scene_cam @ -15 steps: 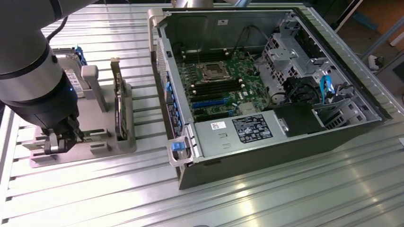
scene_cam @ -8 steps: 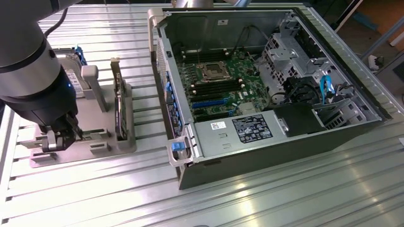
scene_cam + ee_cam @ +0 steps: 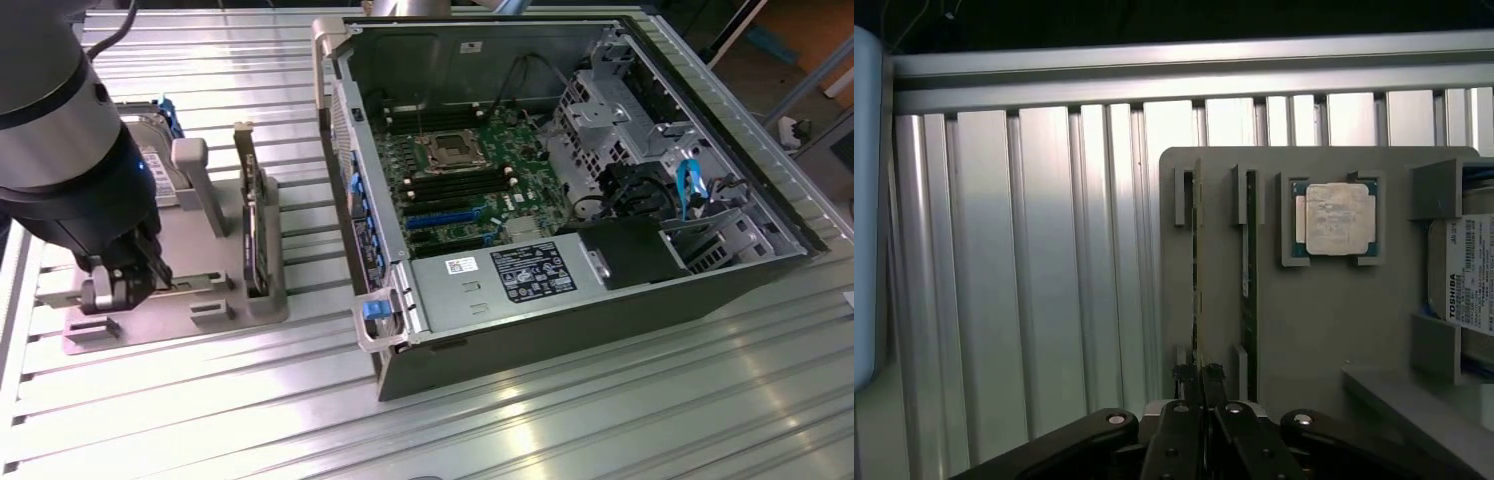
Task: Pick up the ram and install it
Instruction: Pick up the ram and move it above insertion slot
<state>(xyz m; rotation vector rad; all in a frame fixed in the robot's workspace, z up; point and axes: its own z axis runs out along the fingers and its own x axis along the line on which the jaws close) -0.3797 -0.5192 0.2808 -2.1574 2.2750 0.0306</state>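
Observation:
The ram [image 3: 1197, 270] is a thin stick held on edge above the outermost slot of the grey holder [image 3: 1314, 330]. My gripper [image 3: 1200, 378] has its two fingertips pressed together on the stick's middle, so it is shut on the ram, which is lifted clear of the slot's brackets. A second green stick [image 3: 1250, 270] stands in the neighbouring slot. In the exterior view my gripper [image 3: 123, 295] hangs low over the front of the holder [image 3: 174, 320], at that view's left.
On the holder lie a processor chip [image 3: 1336, 218] and a silver hard drive [image 3: 1466, 270] [image 3: 144, 150]. A larger card [image 3: 250, 215] stands upright at the holder's side. The open computer case [image 3: 534, 330], with its motherboard [image 3: 461, 180], lies at the exterior view's right on the ribbed metal table.

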